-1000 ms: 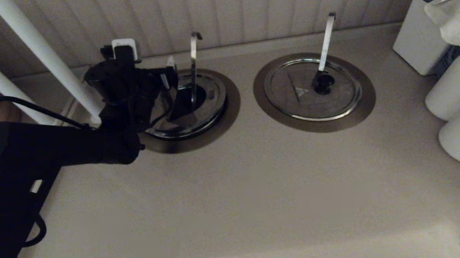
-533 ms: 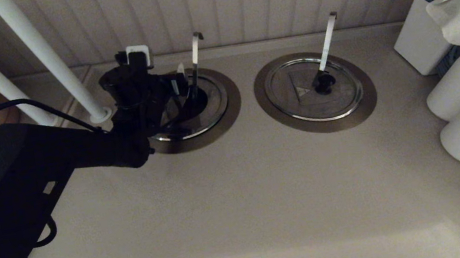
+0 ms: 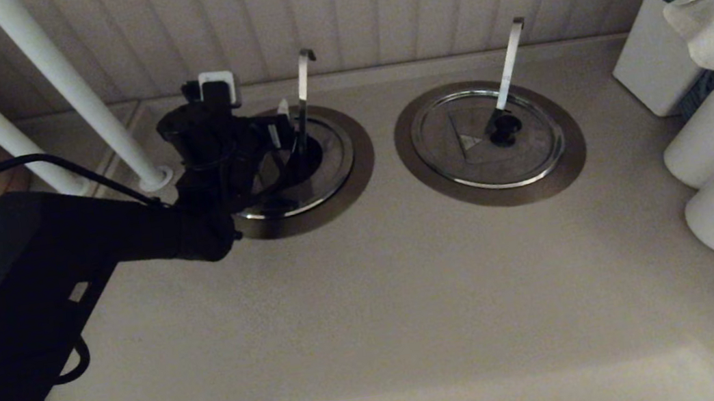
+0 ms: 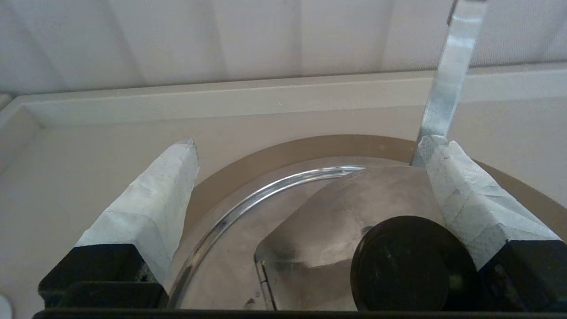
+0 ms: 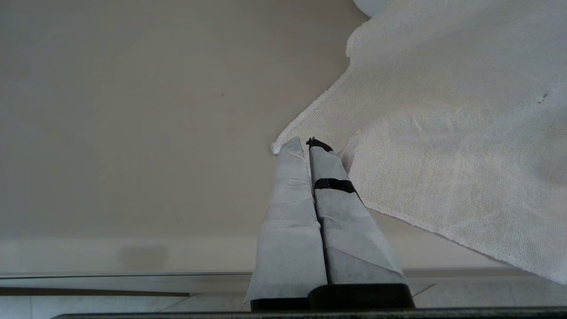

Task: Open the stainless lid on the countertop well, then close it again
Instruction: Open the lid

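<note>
With its padded fingers [image 4: 465,195] spread wide either side of the black knob [image 4: 412,263] and clasping nothing, the left gripper [image 3: 283,138] hangs directly over the stainless lid [image 3: 324,163], which lies flat in the countertop well [image 3: 358,159]; the slim hook-tipped handle [image 3: 301,94] rises just beyond one fingertip. Judged from this seating, either the opening grasp is pending or the closing is complete; if the former, the fingers must centre on the knob and close. The right gripper [image 5: 310,146] sits pressed together, idle, beside a white cloth [image 5: 443,133].
</note>
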Robot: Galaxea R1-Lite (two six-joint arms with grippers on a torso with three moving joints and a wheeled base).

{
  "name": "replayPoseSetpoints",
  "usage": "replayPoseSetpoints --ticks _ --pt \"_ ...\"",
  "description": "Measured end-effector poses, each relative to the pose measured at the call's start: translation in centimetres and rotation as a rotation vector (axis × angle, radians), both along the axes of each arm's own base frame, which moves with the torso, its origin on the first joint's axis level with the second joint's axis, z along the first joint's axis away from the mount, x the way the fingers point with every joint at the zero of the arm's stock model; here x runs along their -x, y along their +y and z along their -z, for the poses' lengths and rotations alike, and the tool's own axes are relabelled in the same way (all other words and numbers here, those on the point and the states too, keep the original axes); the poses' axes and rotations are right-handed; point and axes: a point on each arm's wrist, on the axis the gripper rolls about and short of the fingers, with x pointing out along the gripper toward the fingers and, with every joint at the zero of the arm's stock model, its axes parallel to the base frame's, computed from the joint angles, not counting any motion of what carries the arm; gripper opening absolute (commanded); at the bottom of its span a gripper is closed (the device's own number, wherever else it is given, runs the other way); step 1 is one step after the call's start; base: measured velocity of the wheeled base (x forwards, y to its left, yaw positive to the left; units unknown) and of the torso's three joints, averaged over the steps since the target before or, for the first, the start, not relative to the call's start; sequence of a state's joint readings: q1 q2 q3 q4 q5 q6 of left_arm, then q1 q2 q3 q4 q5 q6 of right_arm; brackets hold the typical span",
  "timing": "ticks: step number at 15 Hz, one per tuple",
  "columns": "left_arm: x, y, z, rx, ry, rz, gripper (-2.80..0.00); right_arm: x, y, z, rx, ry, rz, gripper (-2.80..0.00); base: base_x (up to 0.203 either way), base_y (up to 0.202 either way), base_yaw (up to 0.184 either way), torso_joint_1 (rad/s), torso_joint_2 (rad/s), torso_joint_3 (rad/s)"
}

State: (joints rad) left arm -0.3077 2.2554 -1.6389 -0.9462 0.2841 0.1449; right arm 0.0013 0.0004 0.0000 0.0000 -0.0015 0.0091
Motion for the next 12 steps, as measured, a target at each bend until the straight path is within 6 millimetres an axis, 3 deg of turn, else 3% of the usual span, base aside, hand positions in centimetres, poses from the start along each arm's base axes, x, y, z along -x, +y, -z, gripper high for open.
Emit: replayPoseSetpoints --ticks 12 --pt "1.6 1.0 -1.2 0.014 0.004 0.006 0.0 0.0 0.0 0.0 0.0 0.0 0.0 -2.8 0.0 0.0 0.0 0.0 0.0 0.0"
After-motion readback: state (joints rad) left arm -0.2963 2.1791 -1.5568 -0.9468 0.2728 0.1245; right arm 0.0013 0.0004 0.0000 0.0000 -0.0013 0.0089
